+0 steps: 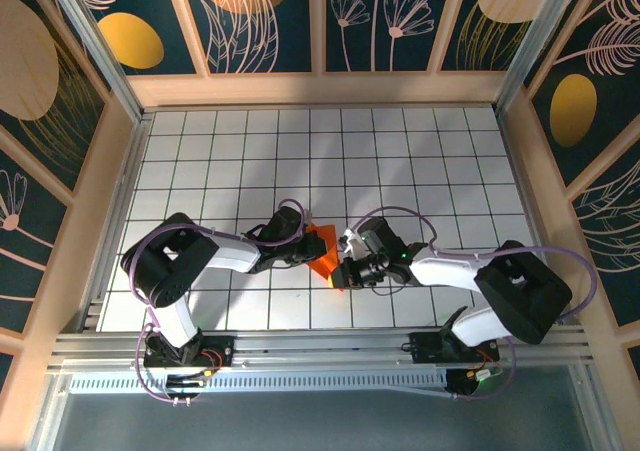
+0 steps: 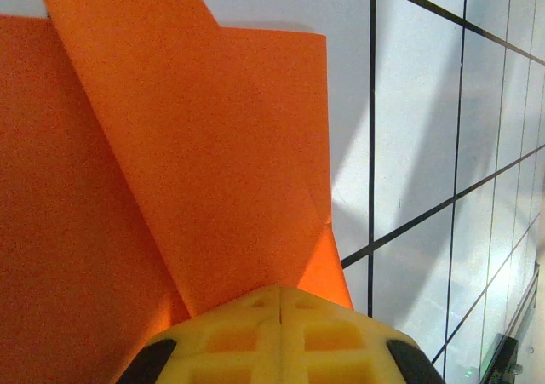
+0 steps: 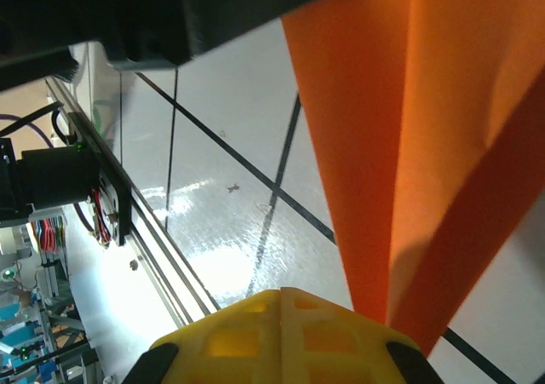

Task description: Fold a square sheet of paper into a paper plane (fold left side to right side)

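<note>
The orange sheet of paper (image 1: 322, 252) lies folded into a pointed, layered shape on the white tiled table (image 1: 420, 161), between my two grippers. In the left wrist view a diagonal flap of the paper (image 2: 170, 180) overlaps a flatter layer. My left gripper (image 2: 279, 295) is shut, its yellow fingertips tight together over the paper's near end, with nothing in the seam. From above, the left gripper (image 1: 303, 250) sits at the paper's left edge. My right gripper (image 3: 281, 292) is also shut; the paper's narrow end (image 3: 409, 163) runs down beside its right finger. The right gripper (image 1: 346, 271) is at the paper's near right corner.
Wooden walls (image 1: 320, 88) box in the table on three sides. An aluminium rail (image 1: 300, 348) with both arm bases runs along the near edge. The left arm's dark body (image 3: 153, 18) hangs close above the right gripper. Bare tiles stretch behind the paper.
</note>
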You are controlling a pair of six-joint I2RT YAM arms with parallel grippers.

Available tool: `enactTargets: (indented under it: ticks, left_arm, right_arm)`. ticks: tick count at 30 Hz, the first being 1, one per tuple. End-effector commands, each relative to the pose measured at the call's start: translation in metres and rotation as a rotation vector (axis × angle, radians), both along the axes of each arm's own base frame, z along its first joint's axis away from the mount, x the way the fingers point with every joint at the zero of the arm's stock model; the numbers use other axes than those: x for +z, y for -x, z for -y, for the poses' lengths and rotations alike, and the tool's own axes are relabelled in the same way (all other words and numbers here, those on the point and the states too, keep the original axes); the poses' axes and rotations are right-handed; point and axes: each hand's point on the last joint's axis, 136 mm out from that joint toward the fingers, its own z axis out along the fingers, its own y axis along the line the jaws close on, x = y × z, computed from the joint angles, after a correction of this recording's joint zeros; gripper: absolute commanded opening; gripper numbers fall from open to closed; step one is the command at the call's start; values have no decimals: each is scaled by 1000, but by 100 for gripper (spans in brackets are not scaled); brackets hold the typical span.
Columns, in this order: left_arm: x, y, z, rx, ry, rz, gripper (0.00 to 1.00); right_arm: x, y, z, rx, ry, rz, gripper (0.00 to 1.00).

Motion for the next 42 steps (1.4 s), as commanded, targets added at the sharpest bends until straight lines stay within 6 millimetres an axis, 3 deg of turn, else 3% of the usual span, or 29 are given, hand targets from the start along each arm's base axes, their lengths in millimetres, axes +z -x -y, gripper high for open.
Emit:
enactTargets:
  ticks: [1, 19, 30, 42]
  left_arm:
    - [-32, 13, -23, 15, -129, -52, 0]
    - [-32, 13, -23, 16, -128, -51, 0]
    - [-32, 12, -23, 17, -127, -51, 0]
    - [-33, 13, -24, 18, -131, -52, 0]
  right_arm:
    - [-2, -1, -2, -18, -13, 7, 0]
    - [-5, -12, 1, -38, -5, 33, 0]
    - [-26, -5, 10, -41, 47, -5, 0]
    - [-33, 1, 13, -36, 65, -24, 0]
